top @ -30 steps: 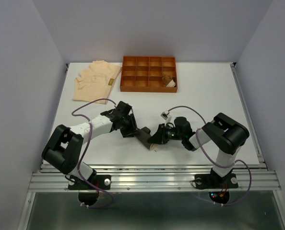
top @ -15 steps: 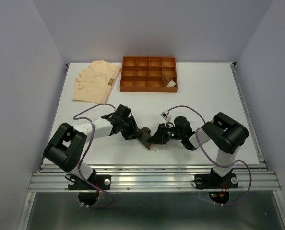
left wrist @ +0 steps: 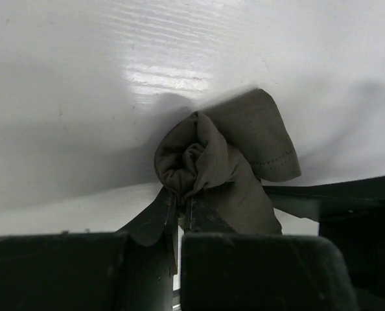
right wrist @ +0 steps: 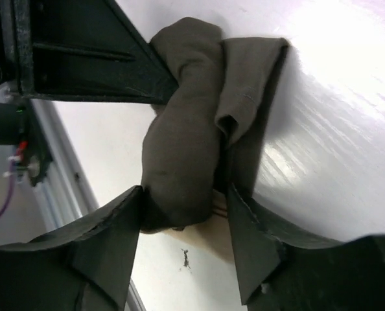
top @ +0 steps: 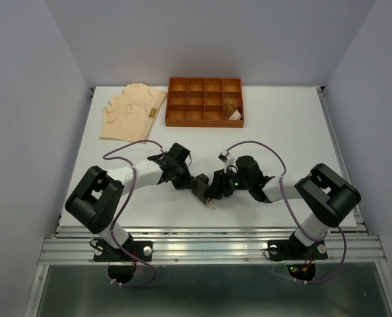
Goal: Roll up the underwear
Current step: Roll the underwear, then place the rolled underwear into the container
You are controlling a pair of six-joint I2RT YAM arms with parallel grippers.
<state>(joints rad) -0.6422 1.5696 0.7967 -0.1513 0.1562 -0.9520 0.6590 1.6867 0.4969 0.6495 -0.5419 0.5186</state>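
- Far left at the back, we see the pale peach underwear (top: 127,112) lying flat;
- the left gripper (left wrist: 178,201) pinches tight on one end of the dark grey underwear (left wrist: 212,155), a roll lying between both arms;
- the right gripper (right wrist: 185,201) stands with its jaws apart, astride the roll's other end.

The white table (top: 282,132) is bearing peach underwear (top: 131,112) far left, a tray (top: 204,123) far centre, dark rolled underwear (top: 201,187) near centre.

We closed the left gripper (left wrist: 178,208) on the dark grey underwear (left wrist: 209,162) — at its rolled end. We spread the right gripper (right wrist: 186,194) wider around it.
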